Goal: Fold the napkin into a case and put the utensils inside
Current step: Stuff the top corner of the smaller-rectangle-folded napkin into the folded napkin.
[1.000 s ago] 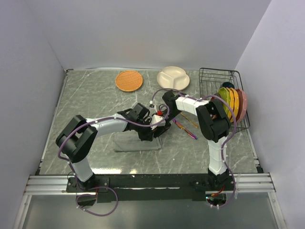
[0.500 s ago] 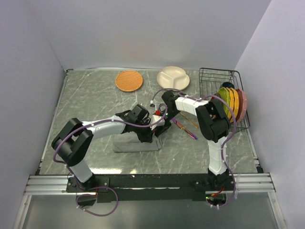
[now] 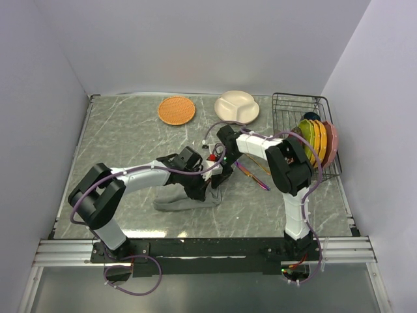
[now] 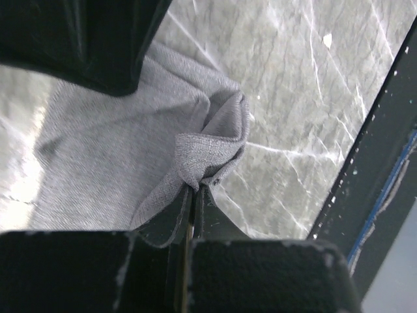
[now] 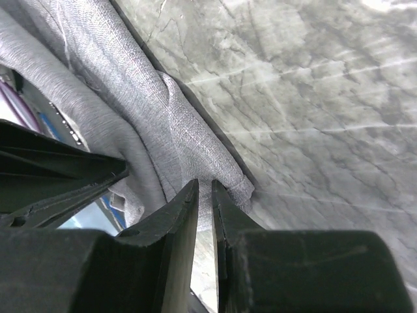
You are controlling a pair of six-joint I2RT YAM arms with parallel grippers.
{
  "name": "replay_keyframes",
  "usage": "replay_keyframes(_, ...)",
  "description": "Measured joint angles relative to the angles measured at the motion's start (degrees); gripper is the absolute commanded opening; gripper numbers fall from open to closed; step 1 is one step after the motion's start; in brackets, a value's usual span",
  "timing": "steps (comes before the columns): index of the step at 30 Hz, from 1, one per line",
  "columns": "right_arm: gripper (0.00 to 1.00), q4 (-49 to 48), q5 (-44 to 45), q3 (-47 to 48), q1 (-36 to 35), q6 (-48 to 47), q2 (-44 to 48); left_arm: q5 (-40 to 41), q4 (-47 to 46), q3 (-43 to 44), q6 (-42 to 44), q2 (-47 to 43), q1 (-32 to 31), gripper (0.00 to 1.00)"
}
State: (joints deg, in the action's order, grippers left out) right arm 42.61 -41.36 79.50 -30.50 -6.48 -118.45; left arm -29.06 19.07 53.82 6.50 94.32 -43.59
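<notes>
The grey napkin (image 3: 177, 199) lies as a folded oblong on the marble table, and its right end is bunched and raised. My left gripper (image 3: 207, 185) is shut on a puckered fold of the napkin (image 4: 124, 156), pinched at the tips (image 4: 195, 188). My right gripper (image 3: 223, 175) is right beside it. Its jaws (image 5: 204, 184) are drawn close on the napkin's rolled edge (image 5: 195, 147), with a thin gap left between them. The purple knife (image 3: 255, 178) and gold spoon (image 3: 261, 167) lie just right of both grippers.
At the back are a round orange woven mat (image 3: 176, 110) and a cream divided plate (image 3: 237, 105). A black wire rack (image 3: 294, 104) at the right holds upright coloured plates (image 3: 317, 140). Both forearms crowd the table's middle.
My right jaws have narrowed onto the napkin's edge. My left gripper shifted slightly toward the near side, and the napkin's right end has bunched and lifted.
</notes>
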Motion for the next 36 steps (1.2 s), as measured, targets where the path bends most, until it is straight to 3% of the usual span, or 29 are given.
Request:
replay_keyframes(5, 0.23, -0.04, 0.98, 0.0, -0.44, -0.22, 0.22, -0.31, 3.56, 0.83, -1.75, 0.28, 1.46, 0.01)
replay_keyframes(13, 0.29, -3.37, 3.08, -2.69, -1.38, 0.26, 3.04, -4.72, 7.02, 4.7, -5.11, 5.31, 10.34, 0.01)
replay_keyframes(17, 0.34, -5.88, 4.7, -4.7, -1.79, 0.7, 5.31, -6.99, 7.34, 5.7, -6.75, 7.78, 10.64, 0.01)
replay_keyframes(29, 0.34, -12.11, 9.55, -10.01, -2.95, 3.23, 11.3, -11.06, 7.8, 7.48, -8.24, 9.6, 10.93, 0.01)
replay_keyframes(36, 0.34, -21.09, 10.6, -17.42, -3.41, 4.02, 17.81, -12.98, 8.13, 7.54, -9.16, 11.32, 11.32, 0.01)
